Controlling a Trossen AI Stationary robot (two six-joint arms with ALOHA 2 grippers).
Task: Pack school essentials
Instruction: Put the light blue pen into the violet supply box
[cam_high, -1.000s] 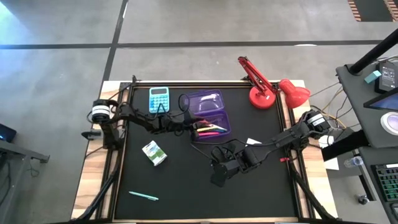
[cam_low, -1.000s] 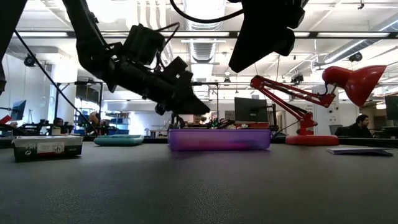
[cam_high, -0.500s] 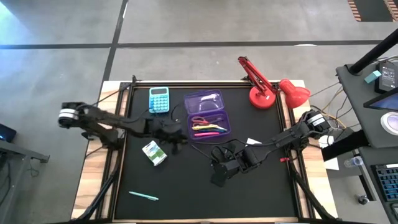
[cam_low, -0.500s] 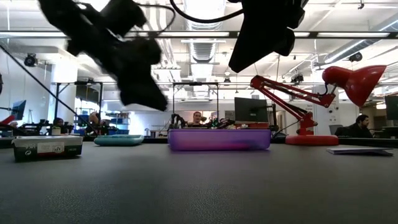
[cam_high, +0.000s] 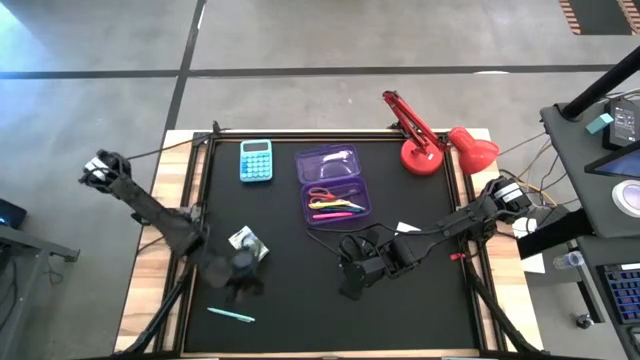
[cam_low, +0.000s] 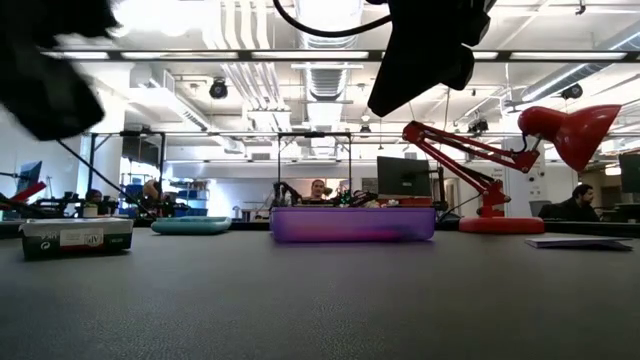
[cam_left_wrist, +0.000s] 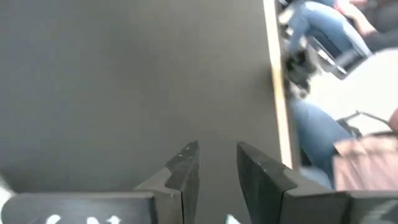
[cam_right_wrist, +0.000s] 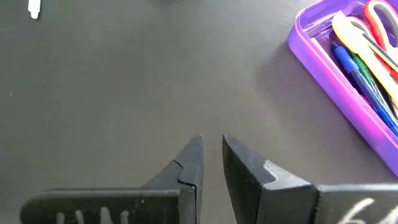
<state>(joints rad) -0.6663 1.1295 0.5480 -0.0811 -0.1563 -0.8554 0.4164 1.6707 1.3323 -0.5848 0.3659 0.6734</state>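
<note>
The open purple case (cam_high: 335, 185) lies on the black mat and holds the red-handled scissors (cam_high: 322, 193) and the pink and yellow pens (cam_high: 338, 208); the right wrist view shows the case (cam_right_wrist: 348, 106) too. The green-and-white packet (cam_high: 248, 243) lies flat left of centre. A teal pen (cam_high: 230, 315) lies near the near edge. The small white square (cam_high: 408, 228) lies right of the case. My left gripper (cam_left_wrist: 217, 152), open and empty, hovers blurred just nearward of the packet (cam_high: 240, 272). My right gripper (cam_right_wrist: 211, 146) waits, open and empty, above the mat's middle (cam_high: 350, 282).
A light-blue calculator (cam_high: 256, 160) lies at the far left and a red desk lamp (cam_high: 435, 140) stands at the far right corner. Bare mat (cam_high: 300, 320) stretches along the near side. A person in jeans (cam_left_wrist: 323, 118) is beyond the table's edge.
My left arm has swung fast from over the purple case toward the table's near left. It has passed over the packet and now shows blurred nearward of it. The case, the packet and the teal pen have stayed in place.
</note>
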